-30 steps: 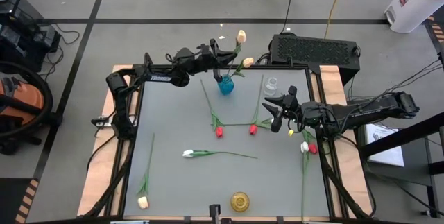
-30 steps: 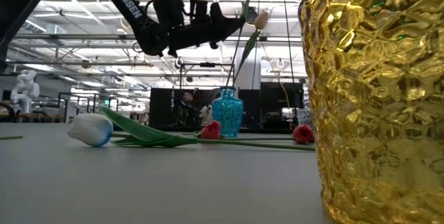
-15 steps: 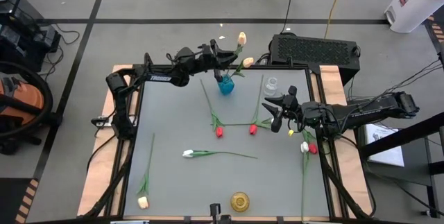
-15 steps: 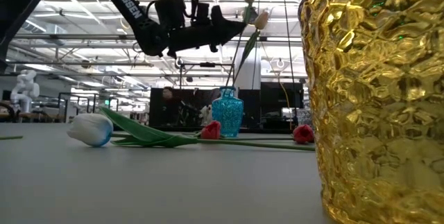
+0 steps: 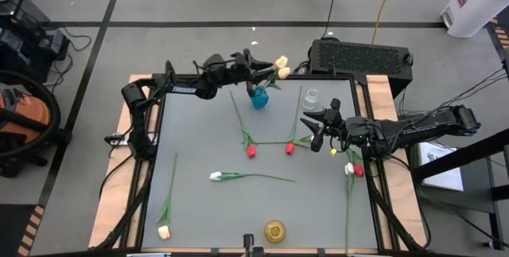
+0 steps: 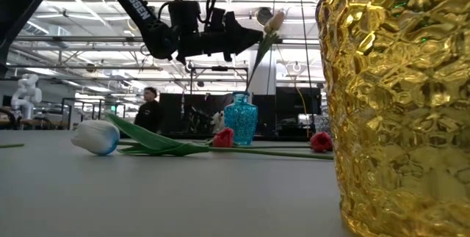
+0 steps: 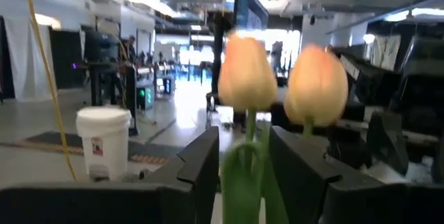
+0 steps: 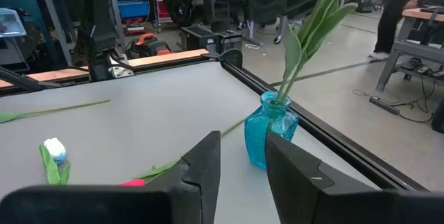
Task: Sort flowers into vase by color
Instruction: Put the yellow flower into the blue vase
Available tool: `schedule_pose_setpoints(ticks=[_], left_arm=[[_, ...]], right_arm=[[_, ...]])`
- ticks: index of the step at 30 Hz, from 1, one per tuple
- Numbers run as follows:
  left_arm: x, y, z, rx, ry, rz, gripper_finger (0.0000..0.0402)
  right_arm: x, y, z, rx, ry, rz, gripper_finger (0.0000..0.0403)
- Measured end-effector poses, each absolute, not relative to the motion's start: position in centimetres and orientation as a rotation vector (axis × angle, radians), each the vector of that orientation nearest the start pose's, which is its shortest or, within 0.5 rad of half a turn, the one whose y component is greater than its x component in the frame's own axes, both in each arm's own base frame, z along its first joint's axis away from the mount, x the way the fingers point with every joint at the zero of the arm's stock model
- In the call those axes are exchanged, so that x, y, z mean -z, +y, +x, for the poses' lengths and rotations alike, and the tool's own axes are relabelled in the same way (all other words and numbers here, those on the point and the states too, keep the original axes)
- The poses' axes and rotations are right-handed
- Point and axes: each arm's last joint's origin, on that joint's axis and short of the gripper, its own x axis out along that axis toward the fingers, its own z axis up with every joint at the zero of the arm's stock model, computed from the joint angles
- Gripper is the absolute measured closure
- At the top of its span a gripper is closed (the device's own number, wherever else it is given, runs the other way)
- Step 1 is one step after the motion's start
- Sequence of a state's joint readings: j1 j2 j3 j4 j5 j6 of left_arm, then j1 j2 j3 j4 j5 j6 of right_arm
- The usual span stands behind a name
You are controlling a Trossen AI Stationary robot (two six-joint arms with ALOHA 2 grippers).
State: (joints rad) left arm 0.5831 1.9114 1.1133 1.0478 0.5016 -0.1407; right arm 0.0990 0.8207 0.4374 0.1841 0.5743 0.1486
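Spanning the high view: grey table (image 5: 207, 142), both dark arms reaching in over it.

Left gripper (image 5: 266, 64) hanging high above the far edge, over the blue vase (image 5: 259, 98). Fingers (image 7: 201, 172) parted, green stems standing in the gap between them; cannot tell whether the pads touch them.

Right gripper (image 5: 312, 134) high by the right side of the table, fingers (image 8: 205, 165) apart with a clear gap, gripping nothing, pointed toward the blue vase.

Gold vase (image 6: 396, 105) upright at the near edge, by the low camera; inside hidden.

Blue vase upright near the far edge, holding two cream tulips (image 5: 281, 66), stems leaning together, buds side by side just past the left fingertips.

Small clear vase (image 5: 311, 96) upright, just right of the blue one; contents too small to tell.

Loose flowers flat on the table: two red tulips (image 5: 251, 152) mid-table, white tulip (image 5: 215, 176) nearer the middle, another cream tulip (image 5: 164, 231) at the near left corner, a white and red pair (image 5: 353, 169) by the right edge.
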Motion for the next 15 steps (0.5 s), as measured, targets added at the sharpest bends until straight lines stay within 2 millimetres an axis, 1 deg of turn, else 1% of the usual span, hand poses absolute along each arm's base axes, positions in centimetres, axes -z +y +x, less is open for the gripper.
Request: schedule_pose_setpoints(ticks=[3, 6, 9, 15], left_arm=[[-23.8, 21.5, 35.3, -0.049, -0.181, 0.01, 0.0267], [-24.0, 21.5, 35.1, -0.05, -0.171, 0.015, 0.0267], [-24.8, 21.6, 34.7, -0.047, -0.179, 0.022, 0.0267], [-27.1, 21.3, 33.5, 0.042, -0.175, 0.035, 0.0267]], right_arm=[[-24.2, 0.2, 18.1, 0.487, 0.153, 0.082, 0.0298], [-24.2, 0.2, 18.1, 0.487, 0.153, 0.083, 0.0298], [-24.2, 0.2, 18.1, 0.488, 0.151, 0.091, 0.0298], [-24.2, 0.2, 18.1, 0.488, 0.152, 0.093, 0.0298]])
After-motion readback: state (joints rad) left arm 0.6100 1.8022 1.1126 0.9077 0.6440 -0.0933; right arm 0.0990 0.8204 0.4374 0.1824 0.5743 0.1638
